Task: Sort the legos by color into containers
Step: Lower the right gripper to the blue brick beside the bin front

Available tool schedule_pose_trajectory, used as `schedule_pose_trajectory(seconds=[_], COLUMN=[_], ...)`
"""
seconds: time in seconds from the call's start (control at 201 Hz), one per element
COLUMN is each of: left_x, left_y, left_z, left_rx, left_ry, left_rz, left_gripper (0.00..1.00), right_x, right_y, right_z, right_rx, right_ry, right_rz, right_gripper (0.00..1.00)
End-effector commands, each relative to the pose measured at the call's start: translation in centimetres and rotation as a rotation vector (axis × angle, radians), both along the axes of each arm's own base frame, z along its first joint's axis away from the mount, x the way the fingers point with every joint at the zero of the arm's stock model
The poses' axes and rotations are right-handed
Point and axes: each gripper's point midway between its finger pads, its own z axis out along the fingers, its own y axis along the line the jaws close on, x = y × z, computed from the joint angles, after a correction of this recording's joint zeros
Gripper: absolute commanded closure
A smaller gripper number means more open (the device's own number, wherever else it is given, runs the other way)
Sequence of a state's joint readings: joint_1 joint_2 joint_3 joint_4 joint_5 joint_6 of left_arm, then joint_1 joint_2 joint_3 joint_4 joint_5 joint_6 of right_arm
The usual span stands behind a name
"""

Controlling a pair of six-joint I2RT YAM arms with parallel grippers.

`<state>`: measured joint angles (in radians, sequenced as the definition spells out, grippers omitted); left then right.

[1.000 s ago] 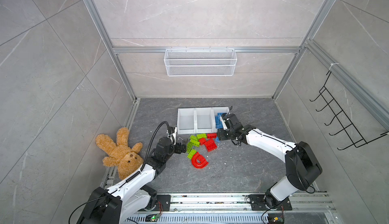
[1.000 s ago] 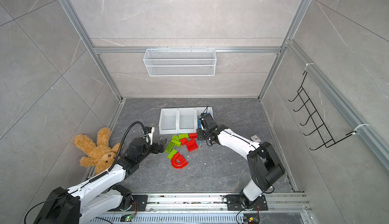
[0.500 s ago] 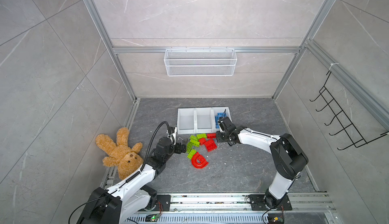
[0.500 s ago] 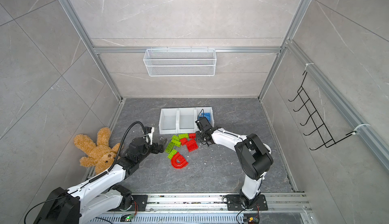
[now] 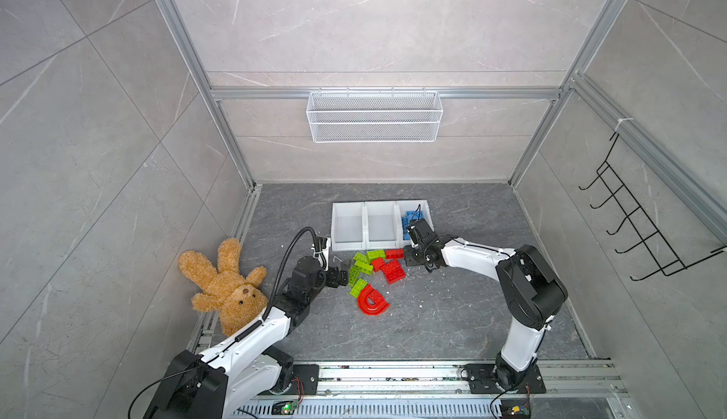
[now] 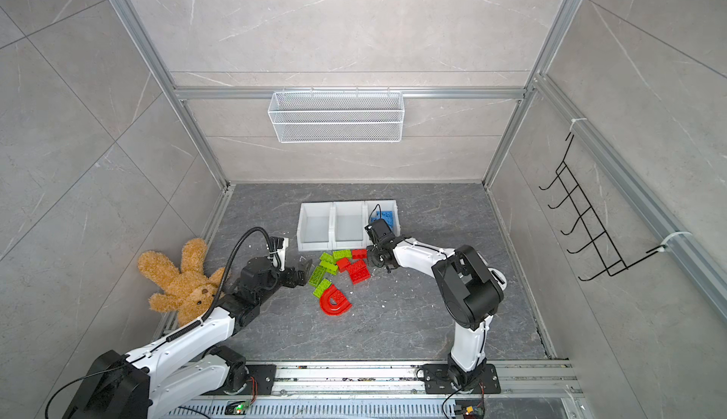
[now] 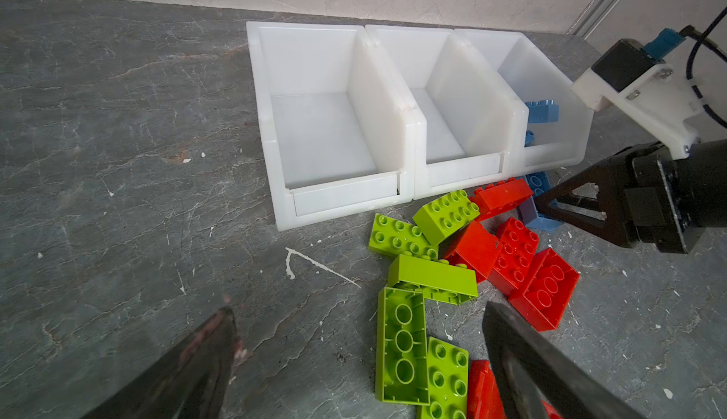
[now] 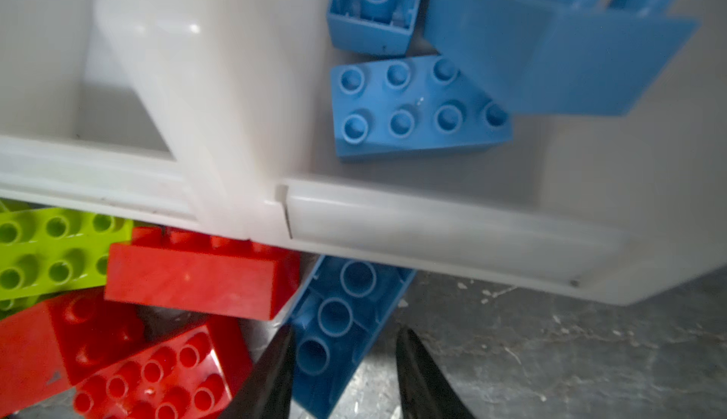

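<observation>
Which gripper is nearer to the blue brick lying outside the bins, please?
Right: the right gripper straddles the blue brick; the left gripper sits farther off, by the green bricks.

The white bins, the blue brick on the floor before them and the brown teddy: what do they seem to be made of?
White row of three bins: likely moulded plastic, smooth and slightly translucent; light glints on its rounded rims. Blue toy brick at the bins' front: hard smooth plastic, with crisp moulded tubes underneath. Brown teddy bear: plush fabric, shaggy matte pile; filling not visible.
</observation>
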<state>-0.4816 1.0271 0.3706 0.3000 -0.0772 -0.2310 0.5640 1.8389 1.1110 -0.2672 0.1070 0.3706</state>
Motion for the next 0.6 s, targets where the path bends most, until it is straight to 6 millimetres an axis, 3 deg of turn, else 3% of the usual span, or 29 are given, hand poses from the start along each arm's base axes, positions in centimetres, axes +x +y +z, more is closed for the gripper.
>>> schedule_pose_trajectory(seconds=[0.0, 0.204, 0.363, 0.503, 0.592], left_x=[0.6, 0.8, 0.8, 0.8, 0.8], left_y=[-0.1, -0.2, -0.3, -0.4, -0.5], left_z=[1.5, 1.5, 1.5, 1.4, 1.4], left_rx=[0.000, -0.001, -0.009, -0.011, -0.013], left_ry=[-0.055, -0.055, -0.053, -0.052, -0.049], left_rz=[-0.001, -0.001, -0.008, -0.011, -0.014], left_gripper=[0.01, 0.01, 0.00, 0.01, 0.00], right_x=[-1.1, -3.1, -5.2, -5.5, -5.1], right_y=[-2.3, -4.5, -5.4, -5.1, -5.2], right_z=[-0.3, 0.2, 2.5, 5.4, 5.9], right_rx=[-0.045, -0.041, -0.051, -0.018, -0.038], right_ry=[0.024, 0.059, 0.068, -0.002, -0.015], right_rz=[-0.022, -0.016, 0.026, 0.074, 0.085], right_gripper=[0.56, 0.56, 0.55, 0.51, 0.50])
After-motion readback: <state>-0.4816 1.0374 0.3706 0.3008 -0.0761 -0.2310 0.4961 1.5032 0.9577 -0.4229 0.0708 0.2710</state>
